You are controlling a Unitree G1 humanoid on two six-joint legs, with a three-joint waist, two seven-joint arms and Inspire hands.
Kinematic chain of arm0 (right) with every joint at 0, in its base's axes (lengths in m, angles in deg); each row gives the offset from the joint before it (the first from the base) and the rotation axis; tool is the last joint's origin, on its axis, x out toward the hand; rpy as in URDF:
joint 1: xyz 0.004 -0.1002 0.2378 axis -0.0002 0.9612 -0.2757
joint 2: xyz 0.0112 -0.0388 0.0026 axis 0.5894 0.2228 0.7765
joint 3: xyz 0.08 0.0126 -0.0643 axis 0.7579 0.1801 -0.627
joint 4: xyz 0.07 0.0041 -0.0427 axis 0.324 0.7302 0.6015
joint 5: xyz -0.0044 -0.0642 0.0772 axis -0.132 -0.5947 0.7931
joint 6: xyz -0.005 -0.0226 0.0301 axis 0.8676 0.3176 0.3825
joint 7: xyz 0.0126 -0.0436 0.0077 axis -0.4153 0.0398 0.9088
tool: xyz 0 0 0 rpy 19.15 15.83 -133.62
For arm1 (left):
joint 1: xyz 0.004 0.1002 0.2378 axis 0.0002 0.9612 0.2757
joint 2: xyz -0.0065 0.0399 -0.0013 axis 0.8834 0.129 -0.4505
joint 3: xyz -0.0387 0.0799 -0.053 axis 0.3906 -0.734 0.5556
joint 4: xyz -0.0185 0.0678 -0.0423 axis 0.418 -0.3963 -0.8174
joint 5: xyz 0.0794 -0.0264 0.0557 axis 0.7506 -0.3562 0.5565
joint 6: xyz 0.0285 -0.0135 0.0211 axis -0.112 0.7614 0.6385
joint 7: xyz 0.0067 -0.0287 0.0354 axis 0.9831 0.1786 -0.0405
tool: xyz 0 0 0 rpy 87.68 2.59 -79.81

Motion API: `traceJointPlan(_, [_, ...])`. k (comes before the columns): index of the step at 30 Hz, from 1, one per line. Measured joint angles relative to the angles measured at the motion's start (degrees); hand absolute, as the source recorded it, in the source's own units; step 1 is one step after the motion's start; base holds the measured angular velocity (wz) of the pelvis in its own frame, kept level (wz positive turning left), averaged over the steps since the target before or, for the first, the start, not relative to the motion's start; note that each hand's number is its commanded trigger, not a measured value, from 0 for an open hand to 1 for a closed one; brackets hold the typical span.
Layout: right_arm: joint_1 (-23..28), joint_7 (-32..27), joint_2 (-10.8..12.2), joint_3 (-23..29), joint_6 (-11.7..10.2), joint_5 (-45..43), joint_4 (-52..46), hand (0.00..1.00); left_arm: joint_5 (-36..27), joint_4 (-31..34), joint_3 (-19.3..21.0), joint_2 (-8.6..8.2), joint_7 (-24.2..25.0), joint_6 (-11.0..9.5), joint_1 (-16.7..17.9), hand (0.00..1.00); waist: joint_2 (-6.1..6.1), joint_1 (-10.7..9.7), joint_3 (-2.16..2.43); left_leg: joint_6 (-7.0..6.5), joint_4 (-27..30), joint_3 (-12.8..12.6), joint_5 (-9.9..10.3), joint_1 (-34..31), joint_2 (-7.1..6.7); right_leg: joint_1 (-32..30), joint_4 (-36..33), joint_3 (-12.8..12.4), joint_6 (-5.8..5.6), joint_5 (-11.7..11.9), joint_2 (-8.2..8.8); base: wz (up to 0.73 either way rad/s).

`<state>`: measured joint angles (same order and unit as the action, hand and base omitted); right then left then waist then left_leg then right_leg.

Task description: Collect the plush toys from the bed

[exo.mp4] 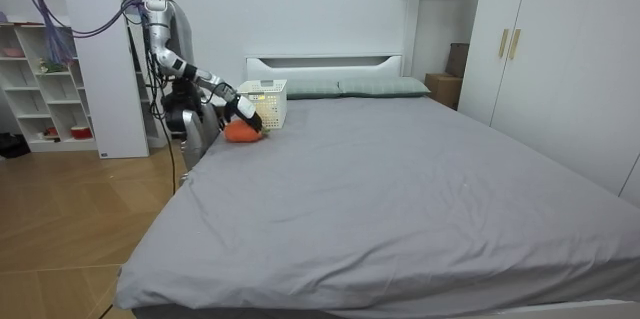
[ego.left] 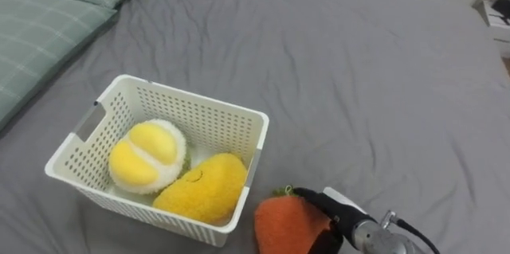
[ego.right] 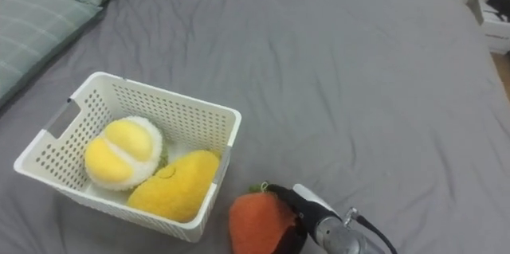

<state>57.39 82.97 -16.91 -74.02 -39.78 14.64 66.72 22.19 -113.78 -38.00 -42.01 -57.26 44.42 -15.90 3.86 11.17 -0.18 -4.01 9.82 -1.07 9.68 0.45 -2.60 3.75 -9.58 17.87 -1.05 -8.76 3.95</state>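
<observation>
My two head eyes look steeply down, close, at the bed (ego.left: 358,71) and basket (ego.left: 199,117); the room camera, far off past the foot, faces the headboard (exo.mp4: 325,62) and shares both.

Pale green checked pillows (ego.left: 48,23) lie side by side. A white wardrobe (exo.mp4: 545,59) with gold-coloured handles stands at the room view's right, a brown box (exo.mp4: 440,84) beside it, and open white shelves (exo.mp4: 40,79) at the left above a wooden floor (exo.mp4: 70,229).

Home bedroom, large grey bed (exo.mp4: 400,189), green pillows (exo.mp4: 380,86), white wardrobe (exo.mp4: 545,54), shelves (exo.mp4: 38,84)
</observation>
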Motion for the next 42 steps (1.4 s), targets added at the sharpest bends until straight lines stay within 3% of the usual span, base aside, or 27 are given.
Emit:
traceJointPlan(2, [-0.33, 0.15, 0.25, 0.01, 0.71, -0.17, 0.4, 0.0, -0.01, -0.16, 0.01, 0.07, 0.0, 0.0, 0.1, 0.0, -0.03, 0.46, -0.02, -0.01, 0.04, 0.23, 0.0, -0.04, -0.03, 0.01, -0.08, 0.43, -0.01, 0.0, 0.06, 0.05])
traceJointPlan(3, [-0.86, 0.29, 0.55, 0.01, 1.06, -0.23, 0.67, 0.15, -0.06, -0.52, 0.02, 0.15, 0.01, -0.01, 0.21, 0.0, -0.04, 0.56, -0.03, -0.01, 0.04, 0.25, 0.0, -0.03, -0.03, 0.01, -0.08, 0.47, -0.01, 0.0, 0.06, 0.0])
traceJointPlan(4, [-1.38, 0.32, 0.74, 0.0, 1.13, -0.3, 0.85, 0.52, -0.07, -1.16, 0.06, 0.16, 0.01, -0.01, 0.42, 0.0, -0.11, 0.56, -0.09, -0.01, 0.03, 0.32, 0.0, -0.05, -0.03, 0.04, -0.07, 0.64, -0.01, 0.0, 0.06, 0.0])
traceJointPlan(5, [-1.54, 0.32, 0.8, 0.0, 1.13, -0.3, 0.9, 0.73, -0.05, -1.29, 0.06, 0.15, 0.02, 0.01, 0.66, 0.0, -0.13, 0.55, -0.1, -0.01, 0.03, 0.36, 0.0, -0.07, -0.04, 0.05, -0.06, 0.77, -0.01, 0.01, 0.07, 0.04])
traceJointPlan(6, [-1.77, 0.32, 0.93, -0.01, 1.17, -0.29, 1.03, 0.78, -0.06, -1.27, 0.06, 0.15, 0.05, 0.01, 0.96, 0.0, -0.13, 0.55, -0.1, -0.01, 0.03, 0.55, 0.0, -0.1, -0.07, 0.07, -0.04, 0.87, -0.01, 0.01, 0.07, 0.07])
traceJointPlan(7, [-1.87, 0.25, 1.1, 0.01, 1.3, -0.3, 1.09, 1.0, -0.07, -1.27, 0.05, 0.14, 0.08, 0.01, 1.19, 0.0, -0.12, 0.55, -0.11, -0.01, 0.03, 0.78, 0.0, -0.14, -0.1, 0.1, -0.04, 1.03, -0.01, 0.01, 0.09, 0.07])
traceJointPlan(16, [-3.5, -0.38, 1.64, -0.04, 1.83, -0.23, 3.69, 1.0, -0.07, -1.16, 0.01, 0.11, 0.38, 0.04, 1.75, 0.0, -0.08, 2.09, -0.28, -0.01, 0.04, 1.43, 0.0, -0.33, -0.17, 0.1, 0.01, 1.22, -0.01, 0.0, 0.1, 0.03])
traceJointPlan(20, [-3.5, -0.29, 1.98, -0.17, 1.82, -0.24, 4.86, 1.0, 0.04, -1.17, 0.01, 0.09, 0.03, 0.08, 1.45, 0.0, -0.4, 1.87, -0.57, 0.0, 0.04, 1.44, -0.01, -0.4, -0.19, 0.04, 0.02, 1.09, -0.01, 0.0, 0.09, 0.0])
traceJointPlan(29, [-3.53, -0.33, 2.08, 0.28, 1.39, -0.61, 3.88, 1.0, 0.24, -0.59, 0.23, 0.01, -0.01, 0.08, 0.17, 0.0, -0.45, 1.57, -0.47, 0.02, 0.26, 1.1, -0.06, -1.1, -0.15, -0.8, -0.04, 0.85, -0.01, 0.01, 0.12, -0.01])
traceJointPlan(32, [-3.61, -1.1, 1.92, 2.14, 1.02, -1.67, 3.79, 1.0, 0.66, -0.69, 1.01, 0.1, 0.03, 0.09, -0.07, 0.0, -0.32, 1.49, -0.39, 0.02, 0.58, 0.93, -0.06, -0.84, -0.15, -0.57, -0.04, 0.74, -0.01, 0.01, 0.14, -0.02])
traceJointPlan(42, [-3.19, -6.23, -1.01, 15.93, -1.65, 0.9, -7.96, 1.0, 0.63, -1.84, 7.53, 0.3, 0.23, -0.09, 0.63, 0.0, 0.1, -3.28, -0.22, -0.11, -0.21, -1.31, 0.04, 0.74, 0.07, -0.17, -0.23, -2.14, -0.14, 0.07, -0.1, -0.11])
